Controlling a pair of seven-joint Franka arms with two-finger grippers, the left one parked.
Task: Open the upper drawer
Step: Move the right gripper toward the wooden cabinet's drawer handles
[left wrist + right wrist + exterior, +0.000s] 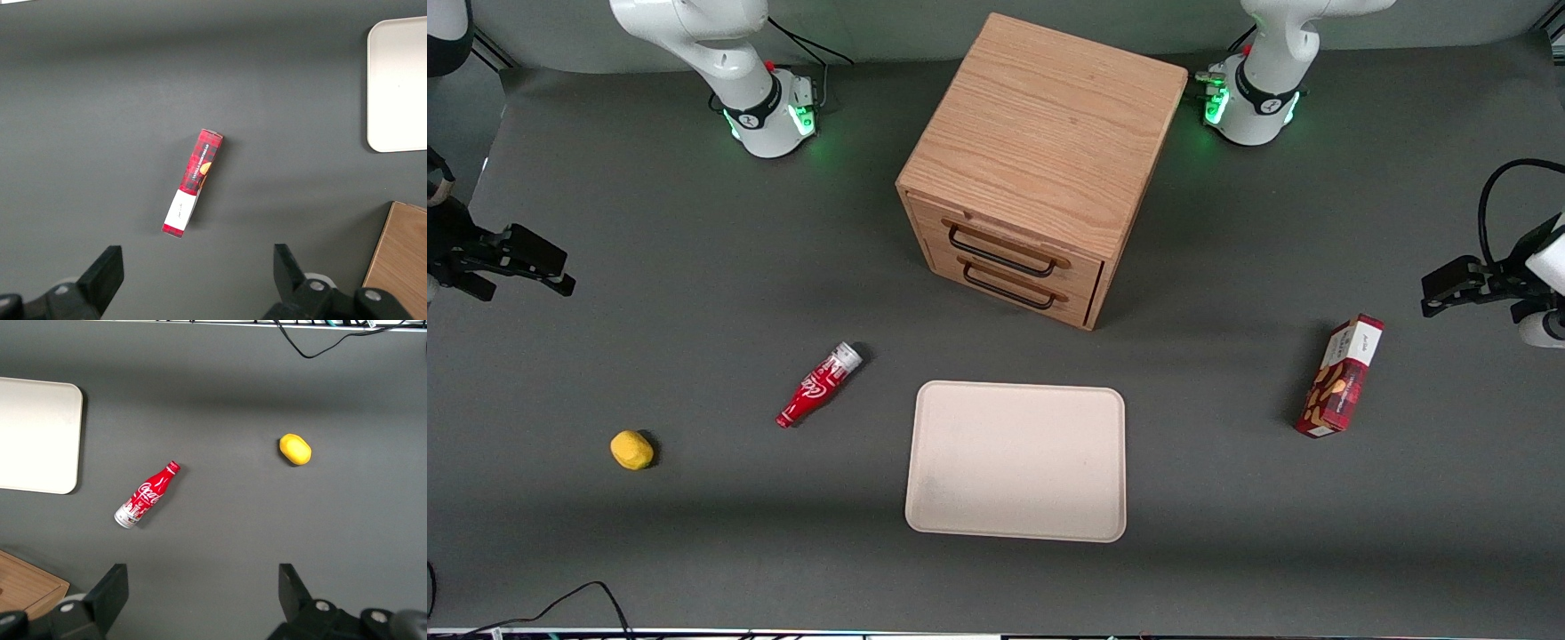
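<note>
The light oak cube cabinet stands at the middle of the table, its two drawer fronts facing the front camera at an angle. The upper drawer is shut, its black wire handle flat across its front. The lower drawer just beneath it is shut too. My right gripper hangs high at the working arm's end of the table, far from the cabinet, open and empty. In the right wrist view the gripper has its fingers wide apart over bare mat, with a corner of the cabinet at the edge.
A cream tray lies in front of the cabinet, nearer the front camera. A red cola bottle lies on its side beside the tray; a yellow lemon sits toward the working arm's end. A red snack box stands toward the parked arm's end.
</note>
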